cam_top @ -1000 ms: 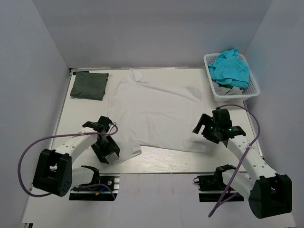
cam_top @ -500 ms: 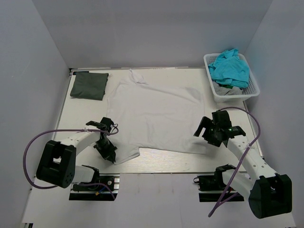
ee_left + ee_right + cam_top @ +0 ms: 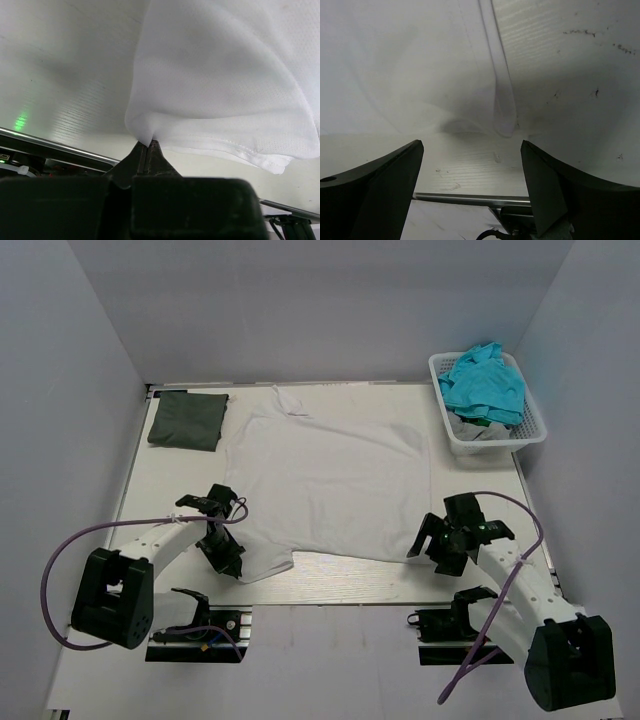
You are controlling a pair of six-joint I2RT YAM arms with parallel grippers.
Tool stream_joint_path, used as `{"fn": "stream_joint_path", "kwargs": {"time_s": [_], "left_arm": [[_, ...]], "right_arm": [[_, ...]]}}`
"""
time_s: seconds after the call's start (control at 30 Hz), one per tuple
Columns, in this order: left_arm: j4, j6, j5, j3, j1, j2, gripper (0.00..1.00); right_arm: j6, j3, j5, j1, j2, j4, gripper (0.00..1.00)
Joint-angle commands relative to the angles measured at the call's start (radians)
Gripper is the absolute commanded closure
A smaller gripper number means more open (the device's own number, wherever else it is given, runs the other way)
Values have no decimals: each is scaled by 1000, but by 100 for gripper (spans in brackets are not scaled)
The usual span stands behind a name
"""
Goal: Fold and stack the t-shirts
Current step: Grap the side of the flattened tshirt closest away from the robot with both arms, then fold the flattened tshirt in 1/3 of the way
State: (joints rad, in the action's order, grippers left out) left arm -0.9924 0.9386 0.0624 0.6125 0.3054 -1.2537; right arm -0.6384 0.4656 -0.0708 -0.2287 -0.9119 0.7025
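Basket (image 3: 472,444) holds teal t-shirts (image 3: 485,382); left fingers (image 3: 143,158) pinch white t-shirt (image 3: 330,480) (right fingers (image 3: 385,185) apart).

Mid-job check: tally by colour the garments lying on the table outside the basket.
white t-shirt: 1
dark grey-green t-shirt, folded: 1
Total: 2
The teal garments in the basket are bunched together, so they cannot be counted.

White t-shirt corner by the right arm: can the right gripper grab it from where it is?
Probably yes. The right gripper is open and hangs just in front of the white t-shirt, close to its near corner. Only bare table lies between them, so a small move forward should do.
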Motion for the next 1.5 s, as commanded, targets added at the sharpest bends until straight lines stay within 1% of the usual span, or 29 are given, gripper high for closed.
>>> {"fn": "stream_joint_path", "kwargs": {"time_s": [0.0,0.07,0.27,0.3,0.37,0.47,0.5,0.57,0.6,0.63,0.67,0.7,0.73,0.77,0.87,0.97,1.1,1.13,1.2,1.23,1.33,1.37,1.43,1.47], "left_arm": [[-3,-12,14,26,4,31,100],[-3,-12,14,26,4,31,100],[-3,-12,25,26,4,62,100],[-3,-12,25,26,4,62,100],[-3,-12,34,26,4,62,100],[-3,-12,34,36,4,62,100],[-3,-12,34,46,4,62,100],[-12,-12,34,56,4,62,100],[-12,-23,34,69,4,62,100],[-12,-23,34,69,4,62,100],[-12,-23,34,82,4,62,100],[-12,-23,25,96,4,62,100],[-12,-32,25,96,4,62,100],[-12,-32,25,107,4,71,100],[-21,-41,25,151,4,71,100],[-9,-52,65,208,4,71,100],[17,-89,109,295,-15,37,100],[17,-102,109,335,-15,24,100],[17,-103,109,400,-15,-25,100],[29,-115,109,421,-15,-42,100],[29,-124,83,512,-15,-117,100],[29,-135,70,535,-15,-137,100],[20,-147,51,605,-25,-205,100],[5,-147,27,631,-25,-229,100]], "right_arm": [[-23,-5,8,5,-11,-12,16],[-20,-5,14,3,-36,-37,20],[-20,4,66,5,-76,-66,20],[-24,5,66,5,-82,-69,22],[-21,2,106,6,-102,-72,22],[-15,1,115,5,-120,-84,36],[-11,-1,109,3,-130,-96,44],[-4,-1,104,5,-130,-97,45],[-3,-4,109,3,-125,-98,54],[2,-8,120,2,-124,-98,59],[0,-10,123,3,-122,-97,68],[5,-10,121,6,-125,-98,89],[8,-8,111,2,-124,-100,96],[11,-7,109,5,-120,-94,100],[26,7,98,3,-108,-89,100],[37,39,4,3,-111,-86,100],[52,103,-66,0,-159,-74,100],[55,146,-69,2,-177,-57,100],[63,172,-61,5,-202,-29,100],[66,227,-44,5,-209,-17,100],[88,309,-38,9,-268,23,100],[91,367,-37,9,-313,46,100],[103,399,-32,11,-356,54,100],[103,447,-35,15,-386,64,100]]}}
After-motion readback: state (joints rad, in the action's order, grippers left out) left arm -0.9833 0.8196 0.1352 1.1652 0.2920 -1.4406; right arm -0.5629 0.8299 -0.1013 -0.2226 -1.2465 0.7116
